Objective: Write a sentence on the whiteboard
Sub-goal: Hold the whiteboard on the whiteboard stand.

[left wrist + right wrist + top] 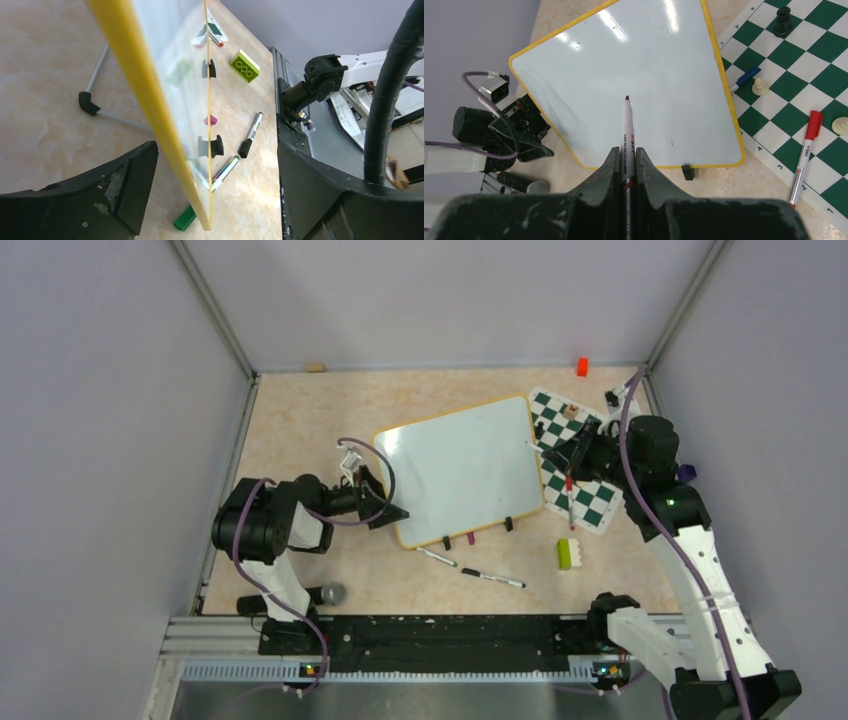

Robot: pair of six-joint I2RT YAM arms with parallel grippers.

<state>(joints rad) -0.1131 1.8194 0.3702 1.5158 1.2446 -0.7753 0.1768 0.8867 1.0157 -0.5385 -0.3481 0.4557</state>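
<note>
The whiteboard (465, 470) stands propped in the middle of the table, orange-yellow framed, its face (634, 75) blank white; the sentence is not in view. My left gripper (383, 498) is open at the board's left edge. In the left wrist view that yellow edge (150, 100) runs between the wide-apart jaws of the left gripper (216, 150), touching neither finger. My right gripper (562, 455) hovers by the board's right side. In its own view the right gripper (627, 150) is shut on a white marker (627, 120) whose bare reddish tip points over the board.
A green-and-white chess mat (590, 502) lies right of the board with chess pieces, a red-capped marker (804, 150) and a blue marker (744, 80). A green brick (566, 553), two markers (492, 578) and a purple cap (210, 120) lie in front.
</note>
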